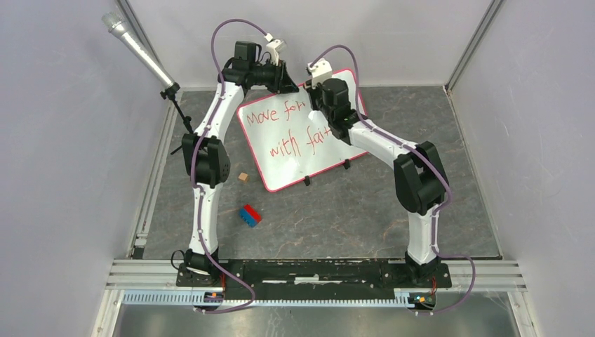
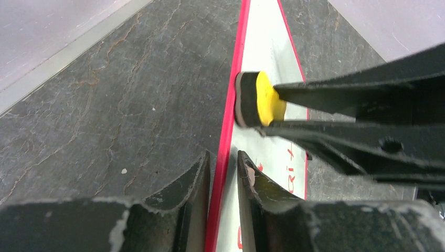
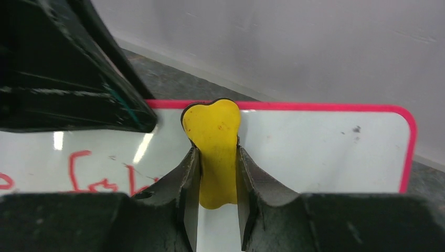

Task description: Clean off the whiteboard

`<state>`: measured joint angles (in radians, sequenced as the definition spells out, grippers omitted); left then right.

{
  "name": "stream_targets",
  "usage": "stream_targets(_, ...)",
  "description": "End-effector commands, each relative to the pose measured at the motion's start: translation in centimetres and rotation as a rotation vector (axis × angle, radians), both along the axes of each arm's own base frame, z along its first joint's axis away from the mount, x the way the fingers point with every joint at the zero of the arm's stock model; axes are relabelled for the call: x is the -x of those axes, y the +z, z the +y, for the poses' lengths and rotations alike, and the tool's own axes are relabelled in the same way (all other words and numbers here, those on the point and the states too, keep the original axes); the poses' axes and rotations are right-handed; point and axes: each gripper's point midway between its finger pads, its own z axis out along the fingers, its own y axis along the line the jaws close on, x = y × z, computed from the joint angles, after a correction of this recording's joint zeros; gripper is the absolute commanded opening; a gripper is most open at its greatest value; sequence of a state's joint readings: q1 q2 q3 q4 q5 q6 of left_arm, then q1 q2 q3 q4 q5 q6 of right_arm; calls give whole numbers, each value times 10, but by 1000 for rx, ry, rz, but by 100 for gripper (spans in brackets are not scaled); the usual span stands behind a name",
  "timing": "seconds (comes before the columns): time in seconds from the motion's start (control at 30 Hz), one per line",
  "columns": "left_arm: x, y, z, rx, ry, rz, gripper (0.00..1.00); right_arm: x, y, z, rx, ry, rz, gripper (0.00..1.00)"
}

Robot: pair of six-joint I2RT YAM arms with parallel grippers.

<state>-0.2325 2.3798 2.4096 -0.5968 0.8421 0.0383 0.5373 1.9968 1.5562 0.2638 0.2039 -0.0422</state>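
The whiteboard (image 1: 284, 168), white with a red-pink rim, stands tilted at the back of the floor with red writing (image 1: 270, 116) on its left and middle. My left gripper (image 1: 284, 78) is shut on its top rim; in the left wrist view the red rim (image 2: 226, 131) runs between the fingers of that gripper (image 2: 224, 164). My right gripper (image 1: 317, 90) is shut on a yellow eraser (image 3: 212, 126), whose dark felt face (image 2: 242, 100) presses on the board near its top edge. To the eraser's right the whiteboard (image 3: 320, 149) shows only faint specks.
A small wooden cube (image 1: 243, 177) and a red-and-blue block (image 1: 250, 215) lie on the dark floor in front of the board. A microphone on a stand (image 1: 139, 50) leans in at the back left. Grey walls close in on three sides.
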Motion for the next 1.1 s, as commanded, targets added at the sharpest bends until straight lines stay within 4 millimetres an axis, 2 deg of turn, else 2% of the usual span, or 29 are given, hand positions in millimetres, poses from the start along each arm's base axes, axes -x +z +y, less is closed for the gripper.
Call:
stream_targets(0.0,18,8,-18,11,-75,-5,31,-8,-1,23,-28,38,27,25)
stream_targets(0.1,22,4,-21,-4,-90,-8,27,-18,-5,4,-41,-43,50,24)
stream_targets(0.17,23,3,-22,-11,-96,-12,18,-25,-10,-16,-77,-99,85,24)
stream_targets(0.3,22,-2,-21,-22,-91,-12,16,-32,-22,-53,-125,-149,143,23)
stream_targets(0.37,22,-2,-21,-22,-91,-13,15,-33,-26,-65,-120,-160,155,23)
stream_targets(0.47,22,-3,-21,-22,-97,-14,13,-34,-30,-71,-103,-162,160,23)
stream_targets(0.6,23,-5,-21,-26,-99,-13,12,-32,-27,-55,-111,-91,155,23)
stream_targets(0.83,28,-10,-20,-68,-112,-48,7,-11,-16,8,90,91,98,23)
stream_targets(0.97,32,-17,-22,-116,-117,-87,4,-1,-16,19,68,134,101,22)
stream_targets(1.07,32,-17,-22,-122,-113,-98,3,-6,-16,11,64,85,104,22)
